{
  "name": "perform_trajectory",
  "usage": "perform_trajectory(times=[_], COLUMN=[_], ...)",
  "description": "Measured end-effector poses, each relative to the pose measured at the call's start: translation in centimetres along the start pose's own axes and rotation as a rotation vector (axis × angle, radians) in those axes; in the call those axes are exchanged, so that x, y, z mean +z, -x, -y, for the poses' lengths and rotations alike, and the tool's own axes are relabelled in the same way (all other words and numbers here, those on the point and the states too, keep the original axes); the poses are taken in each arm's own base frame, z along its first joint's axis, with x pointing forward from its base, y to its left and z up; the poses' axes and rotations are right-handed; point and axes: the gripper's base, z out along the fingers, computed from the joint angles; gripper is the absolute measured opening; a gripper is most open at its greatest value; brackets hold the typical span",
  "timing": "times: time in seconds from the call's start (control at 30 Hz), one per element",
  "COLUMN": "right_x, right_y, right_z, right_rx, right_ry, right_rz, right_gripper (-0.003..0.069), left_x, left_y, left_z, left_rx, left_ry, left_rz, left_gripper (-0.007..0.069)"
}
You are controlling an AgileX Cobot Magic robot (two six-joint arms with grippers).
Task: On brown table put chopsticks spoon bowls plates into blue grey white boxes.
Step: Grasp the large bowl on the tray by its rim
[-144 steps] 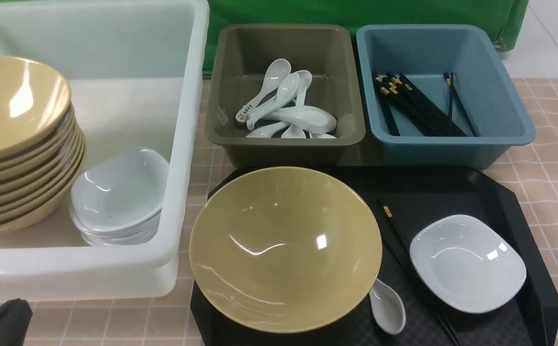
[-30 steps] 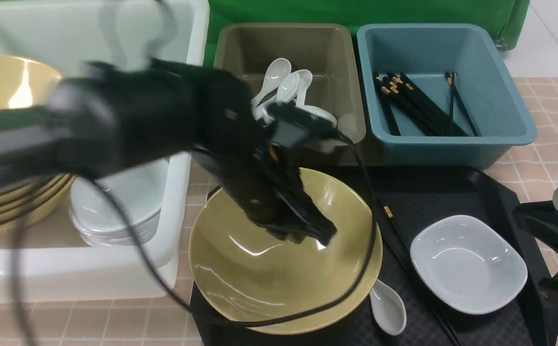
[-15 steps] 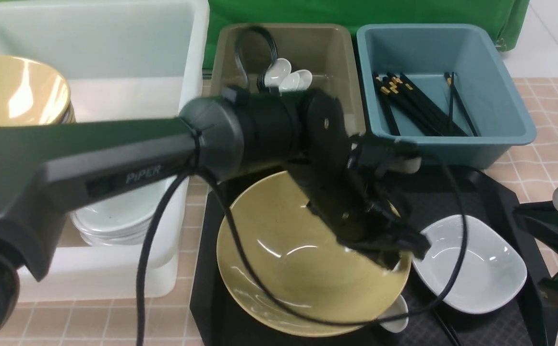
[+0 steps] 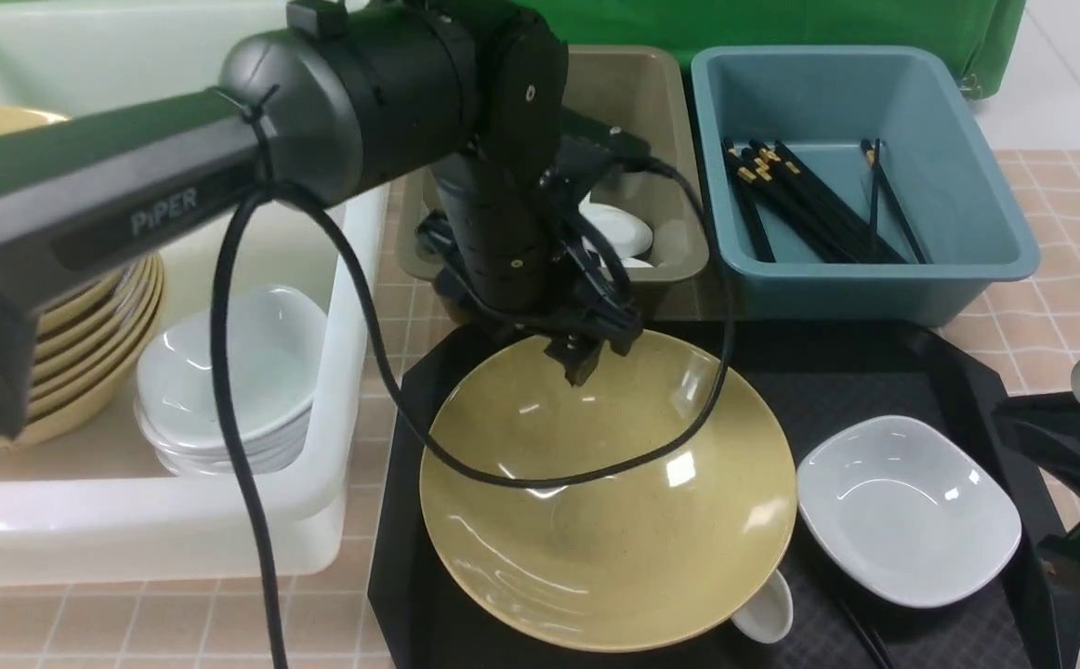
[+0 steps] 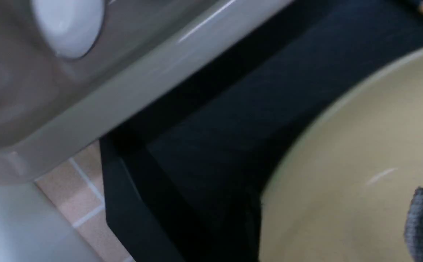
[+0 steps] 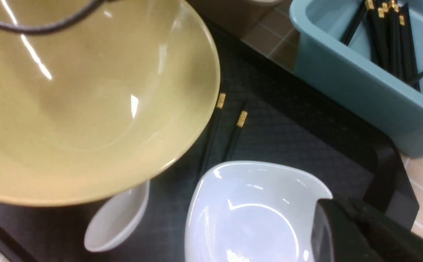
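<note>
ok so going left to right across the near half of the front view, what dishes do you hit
stack of tan bowls in the white tub → stack of small white plates → big tan bowl on the black tray → single white plate on the tray

I see bright, even light from above, throwing white glare streaks on the bowl point(image 4: 614, 548). My left wrist view is smeared with blur.

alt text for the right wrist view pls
A tan bowl sits on a black tray, its rim overhanging a white spoon. Two chopsticks lie between it and a white plate; the shut right gripper shows at the plate's edge, a blue box beside the tray.
</note>
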Motion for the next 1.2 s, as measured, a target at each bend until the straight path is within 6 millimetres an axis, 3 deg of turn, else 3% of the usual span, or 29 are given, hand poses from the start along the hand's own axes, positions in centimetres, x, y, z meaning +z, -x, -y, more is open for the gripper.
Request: perform_trajectory(times=[0.3, 0.43, 0.5, 0.53, 0.57, 0.63, 0.67, 0.7, 0.8, 1.03, 1.07, 1.1, 1.2], right_x=[0.0, 0.0, 0.0, 0.0, 0.0, 0.0, 0.0, 0.0, 0.0, 0.0, 0.0, 0.1, 0.2], right_y=[0.0, 0.1, 0.1, 0.1, 0.1, 0.1, 0.1, 0.1, 0.1, 0.0, 0.0, -0.2, -0.6], right_z=[0.0, 0.0, 0.0, 0.0, 0.0, 0.0, 0.0, 0.0, 0.0, 0.0, 0.0, -0.1, -0.1], right_rx=[0.004, 0.009, 0.009, 0.009, 0.009, 0.009, 0.009, 0.01, 0.01, 0.013, 0.013, 0.014, 0.021], right_ry=[-0.003, -0.004, -0.004, -0.004, -0.004, -0.004, -0.004, -0.004, -0.004, 0.0, 0.0, 0.002, 0.006], right_rz=[0.004, 0.006, 0.006, 0.006, 0.006, 0.006, 0.006, 0.006, 0.006, 0.0, 0.0, -0.006, -0.017], right_gripper=[0.0048, 0.0048, 0.0048, 0.0048, 0.0048, 0.0048, 0.0048, 0.0049, 0.0049, 0.005, 0.005, 0.005, 0.005], left_x=[4.1, 4.5, 4.3, 4.2, 3.5, 2.2, 2.0, 0.3, -2.0, -10.4, -10.8, -13.6, -19.0], left_y=[-0.1, -0.3, -0.5, -0.5, -0.6, -0.6, -0.6, -0.6, -0.6, -2.1, -2.2, -3.1, -5.7], left_z=[0.1, 0.0, -0.1, -0.1, 0.0, 0.2, 0.3, 0.5, 0.5, -0.7, -0.8, -1.8, -4.8], left_rx=[0.002, 0.006, 0.011, 0.013, 0.006, -0.012, -0.014, -0.027, -0.02, -0.027, -0.03, -0.059, -0.154], left_ry=[0.0, 0.005, 0.014, 0.014, 0.0, -0.027, -0.03, -0.054, -0.058, -0.043, -0.042, -0.035, 0.021], left_rz=[-0.101, -0.129, -0.142, -0.146, -0.147, -0.12, -0.115, -0.071, -0.012, 0.21, 0.219, 0.299, 0.459], left_gripper=[0.0532, 0.044, 0.0304, 0.0294, 0.0207, 0.0126, 0.0118, 0.0061, 0.0015, 0.001, 0.001, 0.001, 0.0009])
